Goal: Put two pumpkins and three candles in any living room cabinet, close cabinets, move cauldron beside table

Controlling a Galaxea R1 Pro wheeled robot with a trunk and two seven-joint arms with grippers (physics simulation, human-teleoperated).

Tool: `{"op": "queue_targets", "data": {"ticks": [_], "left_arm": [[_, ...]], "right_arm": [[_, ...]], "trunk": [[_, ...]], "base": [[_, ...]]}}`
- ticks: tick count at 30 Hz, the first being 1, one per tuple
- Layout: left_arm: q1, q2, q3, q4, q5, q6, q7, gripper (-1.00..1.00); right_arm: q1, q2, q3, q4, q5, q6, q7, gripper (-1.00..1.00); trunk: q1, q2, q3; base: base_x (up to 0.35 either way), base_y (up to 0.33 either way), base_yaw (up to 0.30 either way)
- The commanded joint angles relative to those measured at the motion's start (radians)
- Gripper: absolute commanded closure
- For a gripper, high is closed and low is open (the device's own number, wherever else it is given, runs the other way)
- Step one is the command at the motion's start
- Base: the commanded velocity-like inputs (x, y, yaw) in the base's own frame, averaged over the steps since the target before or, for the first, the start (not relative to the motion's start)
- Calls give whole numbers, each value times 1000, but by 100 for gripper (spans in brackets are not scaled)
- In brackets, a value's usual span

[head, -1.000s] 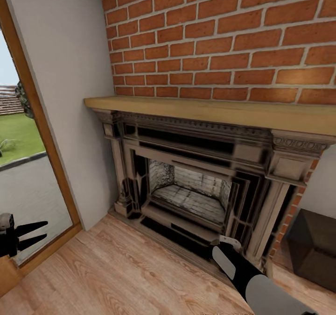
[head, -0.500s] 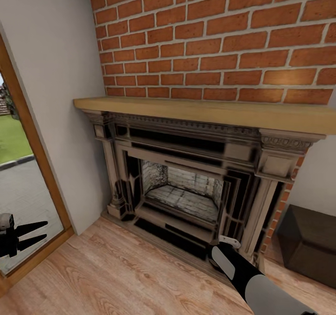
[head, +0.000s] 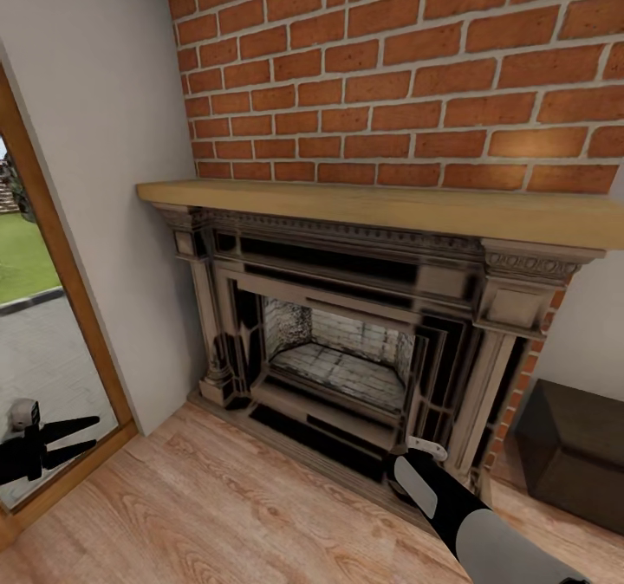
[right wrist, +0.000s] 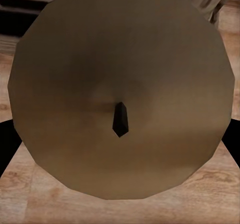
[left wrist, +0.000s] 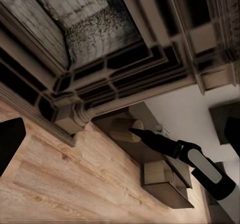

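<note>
I am holding a candle point(right wrist: 122, 92) in my right claw point(left wrist: 131, 130), its round pale top and small dark wick facing the right wrist camera and the black fingers point(right wrist: 6, 144) showing at either side of it; in the left wrist view the same beige stub point(left wrist: 124, 129) is sitting right at the tip of my right arm, so that claw is closing on it. Beneath the candle the light wood floor point(head: 225, 515) is lying, and just beyond it the base of the fireplace point(head: 347, 341) is standing, its firebox holding nothing that I can see but grey brick. In the head view my right forearm point(head: 472, 523) is reaching toward the hearth's right foot, with the claw itself hidden behind the wrist. Further out on that side a dark-brown box-like piece point(head: 576, 463) is sitting on the floor against the wall; I cannot tell whether it is the cabinet. My left claw point(head: 74, 441) is hanging well apart on the other side, its two black fingers spread and holding nothing, pointing away from the glass door point(head: 35, 341) with its wooden frame. Above the fireplace the wooden mantel point(head: 390, 207) and the red brick wall point(head: 399, 73) are rising.
</note>
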State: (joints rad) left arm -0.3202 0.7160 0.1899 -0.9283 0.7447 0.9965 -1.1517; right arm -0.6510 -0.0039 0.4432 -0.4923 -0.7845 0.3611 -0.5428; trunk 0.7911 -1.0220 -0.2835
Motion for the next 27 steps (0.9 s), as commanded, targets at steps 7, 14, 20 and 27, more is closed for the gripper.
{"op": "queue_targets", "data": {"ticks": [7, 14, 20, 27], "left_arm": [[-3, -2, -9, 5, 1, 3, 1, -100], [-3, -1, -9, 9, 1, 3, 3, -100], [-3, -3, -8, 8, 1, 3, 1, -100], [-3, -5, -9, 8, -1, 2, 5, -100]], "right_arm": [[-1, 2, 5, -3, -3, 3, -9, 100], [-1, 3, -36, -3, -5, 4, 18, 100], [-1, 2, -66, -2, -4, 9, 70, 100], [-1, 0, -67, -2, -5, 19, 75, 100]], "trunk": [[0, -1, -1], [0, -1, -1], [0, -1, -1], [0, -1, -1]], "base": [[0, 0, 0], [0, 0, -100], [0, 0, -263], [0, 0, -272]]}}
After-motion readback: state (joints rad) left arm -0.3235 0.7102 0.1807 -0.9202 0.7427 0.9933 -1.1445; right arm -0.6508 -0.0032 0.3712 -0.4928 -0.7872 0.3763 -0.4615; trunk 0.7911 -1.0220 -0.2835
